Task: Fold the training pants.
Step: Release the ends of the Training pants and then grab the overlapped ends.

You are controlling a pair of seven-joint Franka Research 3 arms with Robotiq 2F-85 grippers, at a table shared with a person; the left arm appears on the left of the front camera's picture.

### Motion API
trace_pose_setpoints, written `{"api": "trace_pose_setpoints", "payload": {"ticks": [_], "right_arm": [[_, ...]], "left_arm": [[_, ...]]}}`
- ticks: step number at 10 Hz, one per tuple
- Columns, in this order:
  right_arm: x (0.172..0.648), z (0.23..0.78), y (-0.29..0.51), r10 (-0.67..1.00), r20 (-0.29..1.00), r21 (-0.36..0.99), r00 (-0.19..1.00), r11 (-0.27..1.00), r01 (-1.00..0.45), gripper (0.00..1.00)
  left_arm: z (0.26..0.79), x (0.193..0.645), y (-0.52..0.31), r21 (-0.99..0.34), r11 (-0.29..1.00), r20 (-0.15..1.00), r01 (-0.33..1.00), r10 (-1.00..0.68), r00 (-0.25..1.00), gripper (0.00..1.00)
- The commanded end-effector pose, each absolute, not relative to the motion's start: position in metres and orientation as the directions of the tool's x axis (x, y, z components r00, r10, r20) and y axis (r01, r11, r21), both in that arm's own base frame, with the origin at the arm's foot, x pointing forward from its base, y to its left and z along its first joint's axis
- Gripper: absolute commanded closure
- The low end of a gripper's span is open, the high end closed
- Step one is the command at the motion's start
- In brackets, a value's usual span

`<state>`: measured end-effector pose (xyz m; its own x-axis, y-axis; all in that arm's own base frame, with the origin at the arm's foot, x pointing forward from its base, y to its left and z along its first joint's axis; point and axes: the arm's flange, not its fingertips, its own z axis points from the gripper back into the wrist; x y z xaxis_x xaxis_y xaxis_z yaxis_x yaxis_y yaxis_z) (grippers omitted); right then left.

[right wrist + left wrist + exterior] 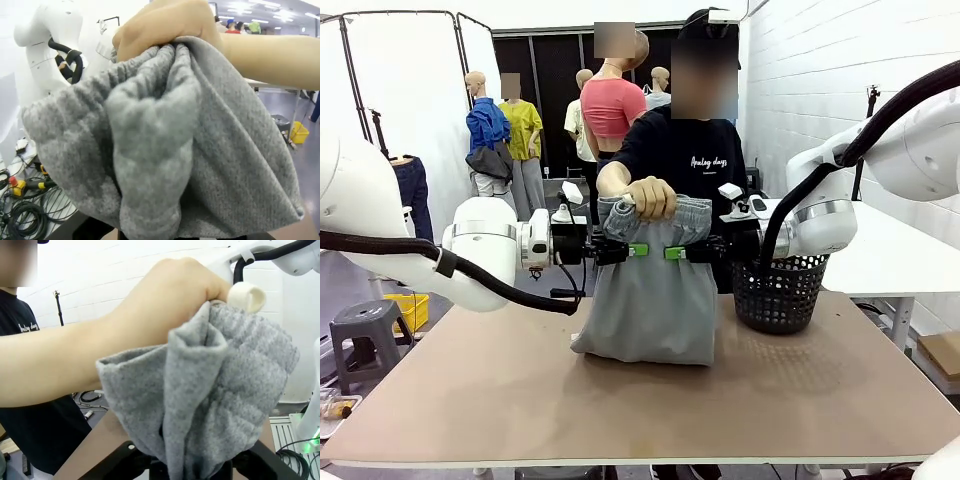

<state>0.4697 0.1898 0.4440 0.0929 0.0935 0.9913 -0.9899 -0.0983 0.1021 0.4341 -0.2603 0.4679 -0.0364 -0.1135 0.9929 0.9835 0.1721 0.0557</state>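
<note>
The training pants [650, 300] are hanging from the person's hand [650, 197], bottom resting on the table [520, 390], offering the waistband. The left gripper [634, 250] and right gripper [677, 252] are meeting the cloth just beneath it; whether either is clamping, I cannot tell.

A black mesh basket [778, 293] is sitting on the brown bench [620, 405], near its far right side. A grey stool [364, 330] is standing on the floor at left, beside a yellow crate [413, 309].

One training pants [650, 300], one mesh basket [780, 295], one hand [651, 197], one table [520, 390].
</note>
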Motion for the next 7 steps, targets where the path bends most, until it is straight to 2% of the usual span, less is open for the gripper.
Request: {"api": "trace_pose_setpoints", "payload": {"ticks": [1,5,7], "right_arm": [[0.477,0.45,0.19,0.135,0.984,0.134,0.114,-0.152,-0.979,1.0],[0.483,0.453,0.186,0.023,0.99,0.141,0.139,-0.173,-0.975,1.0],[0.486,0.452,0.188,0.029,0.989,0.147,0.144,-0.158,-0.976,1.0]], "left_arm": [[0.468,0.438,-0.261,-0.009,0.181,0.996,0.983,-0.084,0.025,1.0],[0.455,0.441,-0.268,-0.04,0.163,0.992,0.986,-0.114,0.059,1.0],[0.455,0.444,-0.267,-0.037,0.158,0.992,0.987,-0.116,0.055,1.0]]}}
